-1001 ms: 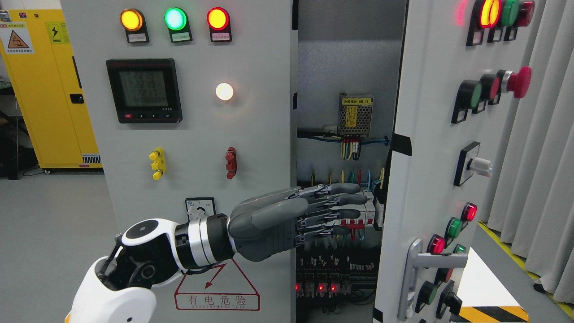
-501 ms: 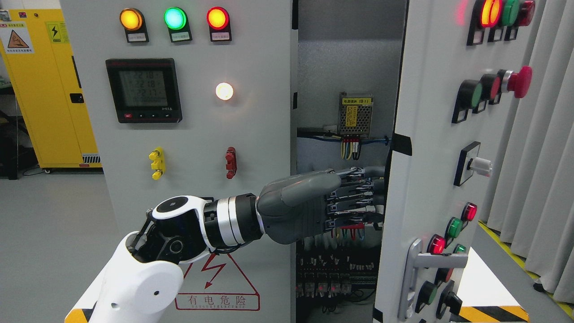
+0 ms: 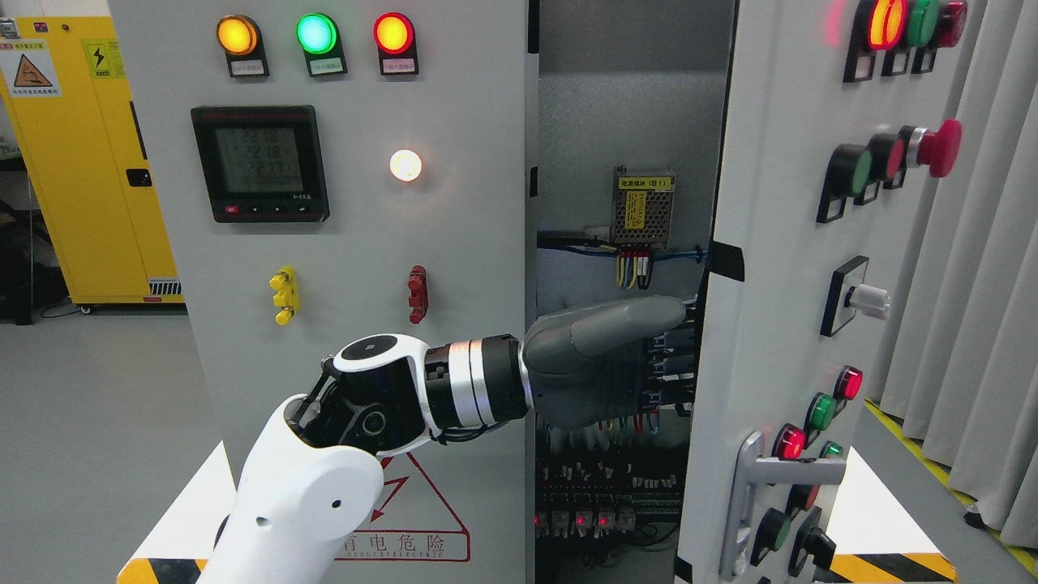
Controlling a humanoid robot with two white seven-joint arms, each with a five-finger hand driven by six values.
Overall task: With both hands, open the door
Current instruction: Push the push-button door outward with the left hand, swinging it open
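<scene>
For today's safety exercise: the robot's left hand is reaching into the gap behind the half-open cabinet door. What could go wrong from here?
1. The left hand sits close to the wiring and breakers inside; it might snag a wire.
2. Its fingertips are hidden behind the door edge, so contact cannot be judged; a slip could pinch them.
3. Swinging wider, the door's protruding red button could brush the curtain.

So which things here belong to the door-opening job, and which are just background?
Job: grey left hand, fingers hidden behind the part-open grey cabinet door; silver door handle.

Background: yellow safety cabinet, black digital meter, red mushroom button, grey curtain.
</scene>
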